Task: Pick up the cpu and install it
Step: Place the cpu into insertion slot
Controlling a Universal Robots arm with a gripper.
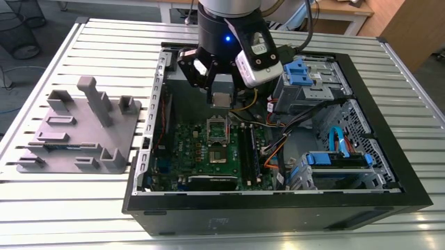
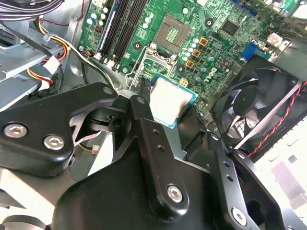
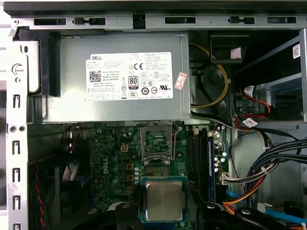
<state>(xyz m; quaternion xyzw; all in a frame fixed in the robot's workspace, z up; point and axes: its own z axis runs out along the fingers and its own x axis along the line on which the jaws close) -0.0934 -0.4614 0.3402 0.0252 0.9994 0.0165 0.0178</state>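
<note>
Computer case (image 1: 278, 200) open on slatted table (image 1: 70, 208), motherboard (image 1: 208, 151) inside. Gripper (image 1: 220, 94) hangs over board, jaws clamped on cpu (image 3: 164, 200) edges. Chip held flat, silvery top up, near empty socket (image 3: 157, 141), not touching.

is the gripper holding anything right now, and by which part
Yes. The gripper holds the cpu, pinched at two opposite side edges, with its metal top uncovered, above the motherboard.
</note>
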